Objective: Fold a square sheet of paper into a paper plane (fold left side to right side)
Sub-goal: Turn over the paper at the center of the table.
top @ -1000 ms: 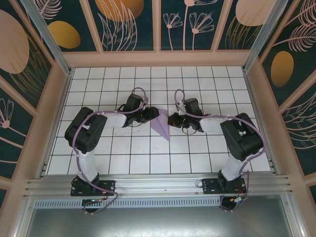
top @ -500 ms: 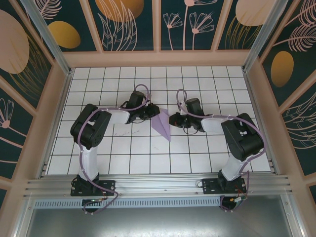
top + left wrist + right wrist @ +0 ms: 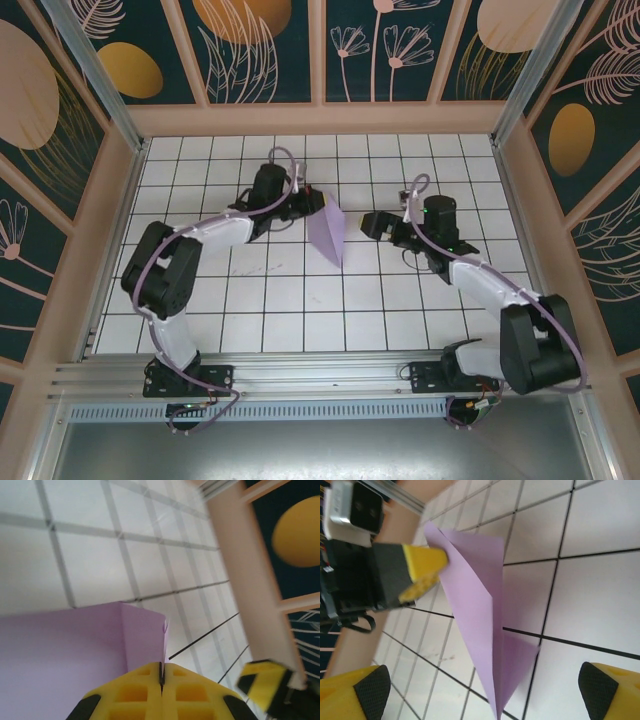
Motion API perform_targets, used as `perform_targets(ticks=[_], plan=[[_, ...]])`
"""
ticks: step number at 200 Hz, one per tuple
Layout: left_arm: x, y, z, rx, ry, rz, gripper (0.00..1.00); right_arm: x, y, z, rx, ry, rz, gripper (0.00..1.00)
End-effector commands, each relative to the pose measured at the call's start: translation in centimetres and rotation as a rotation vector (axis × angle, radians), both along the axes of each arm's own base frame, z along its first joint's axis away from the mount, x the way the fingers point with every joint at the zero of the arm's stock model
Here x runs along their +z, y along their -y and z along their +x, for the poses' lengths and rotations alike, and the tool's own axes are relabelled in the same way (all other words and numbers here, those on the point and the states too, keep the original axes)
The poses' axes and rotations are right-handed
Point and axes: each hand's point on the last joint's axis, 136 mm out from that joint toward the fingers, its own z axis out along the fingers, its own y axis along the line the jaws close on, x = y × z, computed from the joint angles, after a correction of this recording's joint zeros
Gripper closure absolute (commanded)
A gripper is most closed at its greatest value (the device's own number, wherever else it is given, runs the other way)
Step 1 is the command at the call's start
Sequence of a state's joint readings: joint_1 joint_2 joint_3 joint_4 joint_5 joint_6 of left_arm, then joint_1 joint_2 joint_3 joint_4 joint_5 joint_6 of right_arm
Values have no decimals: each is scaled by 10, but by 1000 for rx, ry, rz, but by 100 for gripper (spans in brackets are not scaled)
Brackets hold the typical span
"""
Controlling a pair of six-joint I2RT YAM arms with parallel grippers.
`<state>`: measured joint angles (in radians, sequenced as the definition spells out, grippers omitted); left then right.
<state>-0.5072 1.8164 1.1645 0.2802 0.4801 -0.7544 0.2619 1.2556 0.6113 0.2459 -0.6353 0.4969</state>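
The square sheet of paper (image 3: 328, 232) is lavender and folded into a slim pointed paper plane shape, tip towards me, at the middle of the white grid table. My left gripper (image 3: 312, 204) is shut on its far left corner, and that flap stands lifted off the table. In the left wrist view the yellow fingers (image 3: 140, 695) pinch the paper's (image 3: 75, 655) thin edge. My right gripper (image 3: 369, 226) hangs open to the right of the paper, apart from it. Through the right wrist camera the paper (image 3: 475, 600) lies between my wide-spread right gripper (image 3: 482, 687) tips, with the left gripper (image 3: 422, 570) on its corner.
The tiled table (image 3: 240, 300) is walled by a wooden frame (image 3: 320, 118) at the back and on both sides. An aluminium rail (image 3: 320, 372) runs along the near edge by the arm bases.
The right gripper let go of the paper, opened wide and drew back to the right. The left gripper shut on the paper's far left corner and raised that flap.
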Motion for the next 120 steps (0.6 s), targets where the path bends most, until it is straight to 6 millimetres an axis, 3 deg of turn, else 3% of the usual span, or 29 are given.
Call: perform_targets(ticks=[1, 28, 65, 90, 120], plan=[[84, 0, 0, -15, 207, -23, 99, 39, -9, -20, 137, 100, 135, 1], [154, -1, -8, -30, 334, -96, 100, 74, -18, -36, 248, 197, 239, 1], [212, 5, -26, -103, 414, -216, 100, 93, -28, -41, 314, 274, 289, 1], [228, 8, -37, -154, 423, -279, 100, 107, -39, -43, 370, 314, 330, 1], [222, 12, -43, -192, 399, -291, 100, 116, -50, -32, 398, 325, 340, 1]])
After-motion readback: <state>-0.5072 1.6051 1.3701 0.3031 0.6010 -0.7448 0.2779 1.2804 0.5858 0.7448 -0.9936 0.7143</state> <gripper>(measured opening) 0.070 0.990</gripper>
